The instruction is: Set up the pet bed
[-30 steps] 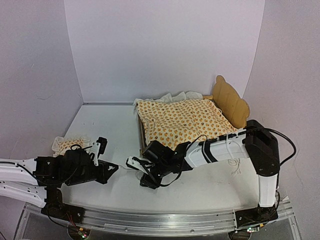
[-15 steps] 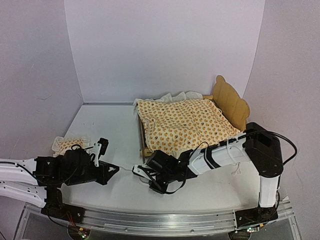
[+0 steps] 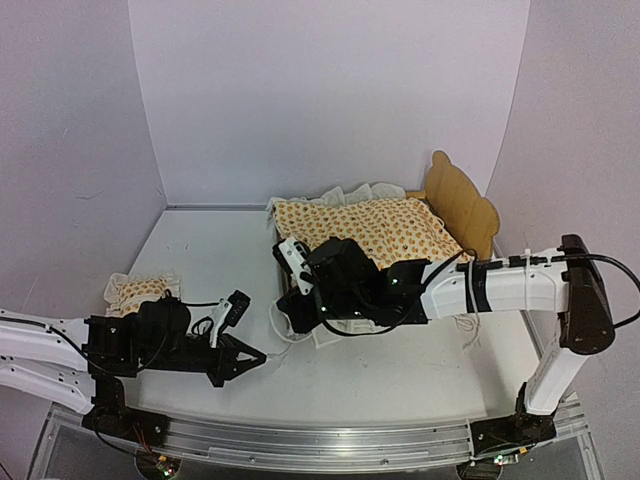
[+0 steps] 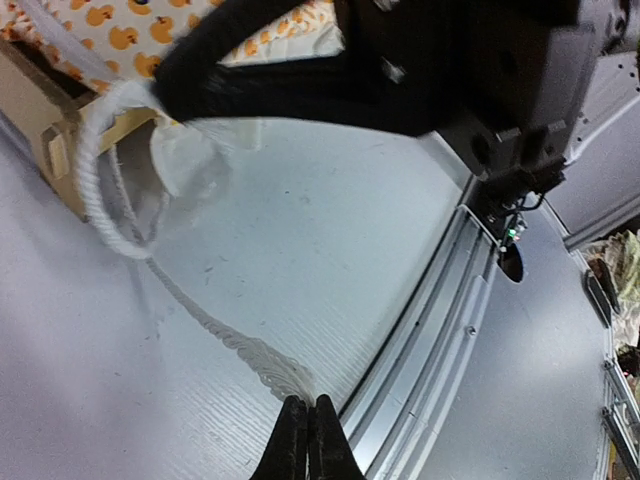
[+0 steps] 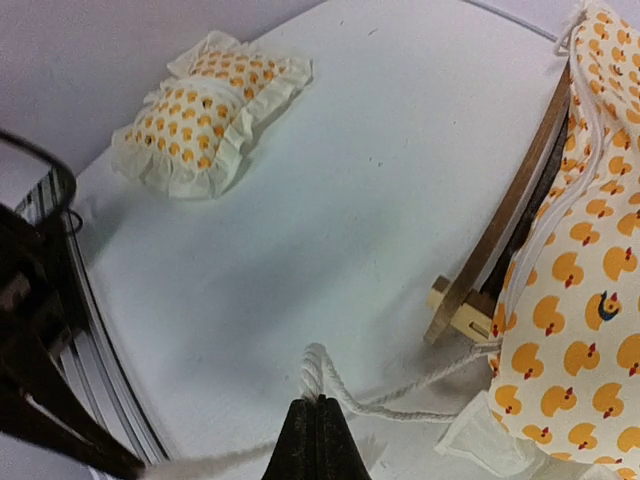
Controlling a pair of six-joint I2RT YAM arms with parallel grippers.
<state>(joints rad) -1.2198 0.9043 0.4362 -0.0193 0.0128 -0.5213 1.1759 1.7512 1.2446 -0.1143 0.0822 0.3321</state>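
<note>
My left end effector (image 4: 307,412) is pinched fully shut on the free end of a white tie (image 4: 200,322), low over the table (image 3: 420,380) near its front edge. My right end effector (image 5: 318,412) is also closed tight. It grips what looks like the same tie, where it loops just beside the corner of the footboard (image 5: 510,210).

The bed (image 3: 462,200) stands toward the table's far right. Its long axis runs from the footboard at the near left to the headboard at the far right, and the duck-print cover (image 3: 370,235) lies on it. From my left end effector the bed lies ahead and to the right, with the tie running between us. My right end effector is much the nearer, right at the foot corner. The pillow (image 3: 140,291) lies well apart, on the left by my left arm.

I judge the next move is fastening the tie at that foot corner. My right arm would work the loop while my left keeps the tie taut.
</note>
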